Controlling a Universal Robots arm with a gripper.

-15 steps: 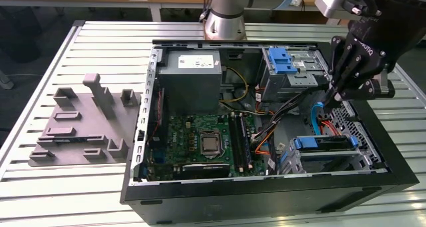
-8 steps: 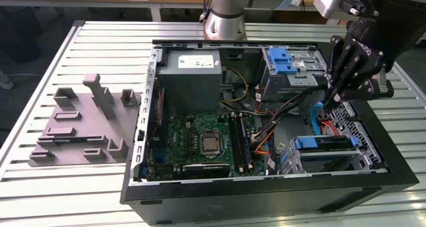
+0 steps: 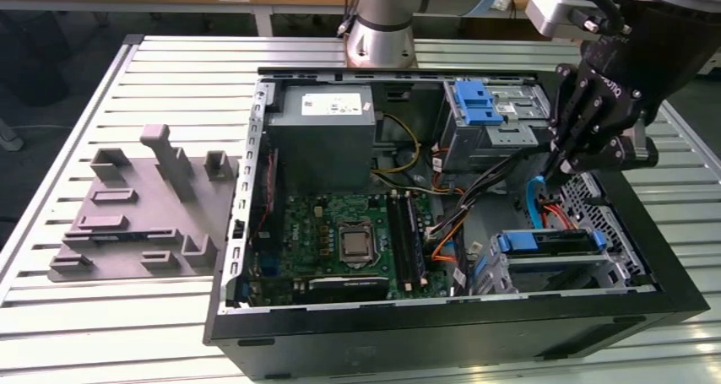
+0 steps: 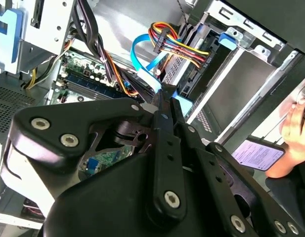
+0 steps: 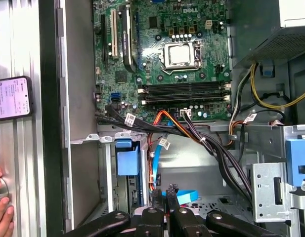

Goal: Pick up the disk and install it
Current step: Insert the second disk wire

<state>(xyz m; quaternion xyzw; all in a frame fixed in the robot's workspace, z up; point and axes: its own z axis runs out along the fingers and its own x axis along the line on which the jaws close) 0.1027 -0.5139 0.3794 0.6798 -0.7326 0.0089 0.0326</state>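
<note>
Inside the open computer case (image 3: 451,316) on the slatted table (image 3: 181,72) it's pretty crowded: motherboard (image 3: 338,232) down the middle, the big grey power supply box (image 3: 327,131) at 12 o'clock of it in the exterior view, and a blue ridged latch (image 3: 479,105) on the upper drive bay at roughly 1 o'clock. A grey fixture block (image 3: 124,224) sits on the table out at 9 o'clock of the case. What's in the way is mostly wiring. A black cable bundle (image 3: 496,177) and a flat blue ribbon cable (image 3: 535,202) run right past the claw (image 3: 555,166), and in the second wrist view the ribbon (image 4: 142,52) curls just beyond the fingertips. Someone's hand (image 5: 1,212) and a phone (image 5: 11,97) are just outside the case wall. The claw hangs inside the case with its fingers (image 5: 158,193) pressed together, and I can't see anything pinched between them. The disk (image 3: 546,242) is apart from it, at 6 o'clock of the claw in the exterior view, sitting in the lower drive cage. You can see its blue plastic rail end and a bit of grey body; the label side is hidden.
</note>
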